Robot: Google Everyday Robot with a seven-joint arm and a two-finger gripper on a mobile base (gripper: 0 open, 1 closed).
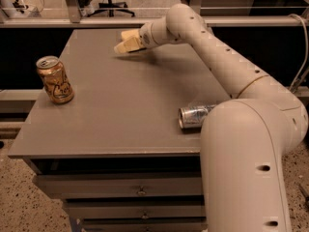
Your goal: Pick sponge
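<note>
The white arm point(227, 66) fills the right of the frame and reaches up and leftward across the grey table point(120, 115). A gold can point(54, 79) stands upright at the left edge. A silver can point(193, 116) lies on its side at centre right, partly hidden by the arm's big lower joint. Both are well apart from the work.

The gripper point(123, 43) sits low over the tabletop in the upper middle of the frame, tilted down to the left. It is spread wide, not yet gripping anything; whether it is closing I cannot tell. Its tip is pale yellow (the same shade as foam), and the sponge shows as a separate block on the table. It is just behind that tip.

In my judgement the step in hand is the grasp itself. To do it well:
- close gently and squarely across the soft block, not on a corner
- avoid pressing it into the table
- lift straight up — only once the hold is sure
</note>
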